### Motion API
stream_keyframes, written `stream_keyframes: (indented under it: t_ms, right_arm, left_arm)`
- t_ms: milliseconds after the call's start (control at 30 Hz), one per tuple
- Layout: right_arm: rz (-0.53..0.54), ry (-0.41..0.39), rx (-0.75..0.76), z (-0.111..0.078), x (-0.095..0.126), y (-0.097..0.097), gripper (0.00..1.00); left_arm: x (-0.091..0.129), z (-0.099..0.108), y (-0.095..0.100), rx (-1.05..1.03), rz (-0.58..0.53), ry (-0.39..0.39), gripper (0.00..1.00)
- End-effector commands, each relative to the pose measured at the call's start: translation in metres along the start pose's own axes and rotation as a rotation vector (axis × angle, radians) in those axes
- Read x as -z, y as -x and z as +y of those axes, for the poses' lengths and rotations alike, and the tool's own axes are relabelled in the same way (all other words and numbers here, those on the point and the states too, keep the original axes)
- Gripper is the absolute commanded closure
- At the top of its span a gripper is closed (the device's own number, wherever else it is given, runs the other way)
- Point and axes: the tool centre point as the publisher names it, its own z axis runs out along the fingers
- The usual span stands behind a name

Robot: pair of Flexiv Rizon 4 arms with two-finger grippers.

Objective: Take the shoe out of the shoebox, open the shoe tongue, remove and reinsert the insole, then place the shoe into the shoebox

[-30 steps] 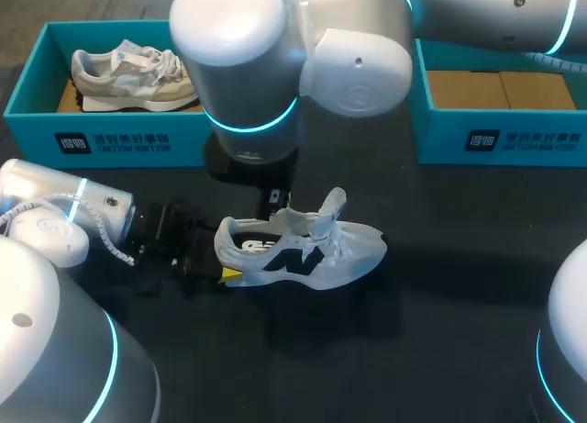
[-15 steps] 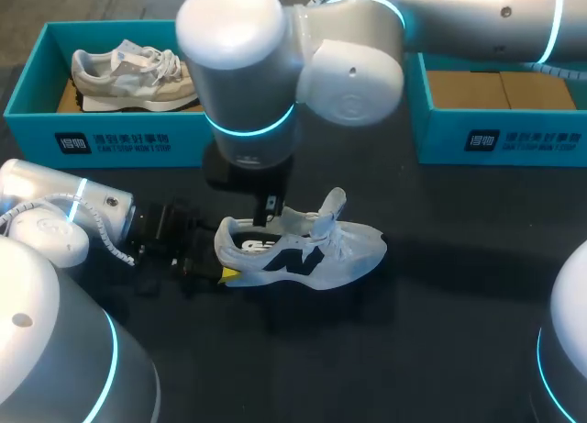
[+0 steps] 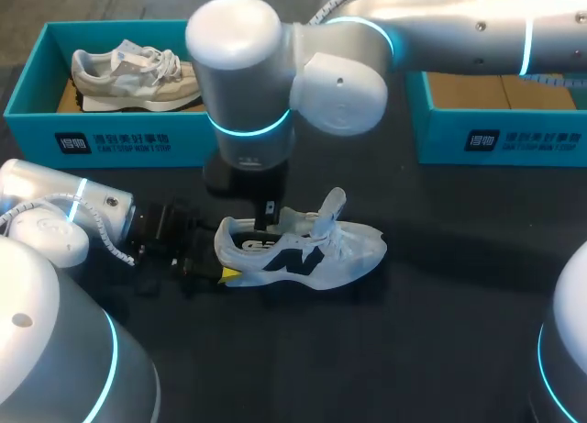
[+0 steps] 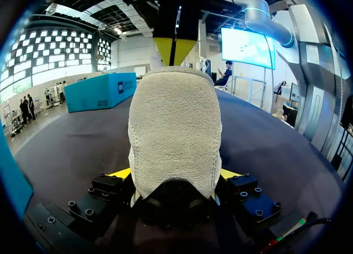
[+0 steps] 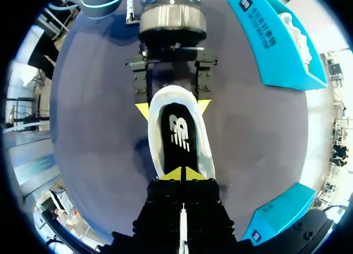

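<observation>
**Heel clamped, insole next**
The left hand (image 5: 172,108) grasps the heel of the white mesh sneaker (image 3: 307,253) on the black counter (image 3: 440,304). The right hand (image 5: 181,175), tips pressed together, hangs just over the black printed insole (image 5: 177,134). It should part its tips, pinch an edge and lift gently.

The table (image 3: 459,350) is wide and flat, and its top is very dark, almost black, the same plain colour all over. It fills nearly the whole head view, from the near edge right up to the far side, and in the left wrist view it runs away flat and smooth into the distance. Light falls on it from above, so the top has a soft, dull shine in places and darker, fuzzy shadows in the middle.
</observation>
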Motion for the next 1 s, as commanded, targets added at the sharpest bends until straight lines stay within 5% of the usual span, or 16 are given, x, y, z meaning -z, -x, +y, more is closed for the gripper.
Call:
stream_keyframes:
  t_ms: [33, 1000]
  right_arm:
    - [0.029, 0.008, 0.004, 0.001, -0.018, 0.000, 1.00]
    - [0.116, 0.040, -0.023, -0.002, -0.062, 0.005, 1.00]
  left_arm:
    - [-0.002, 0.002, 0.001, 0.000, 0.001, 0.002, 1.00]
    - [-0.002, 0.002, 0.001, 0.000, 0.001, 0.002, 1.00]
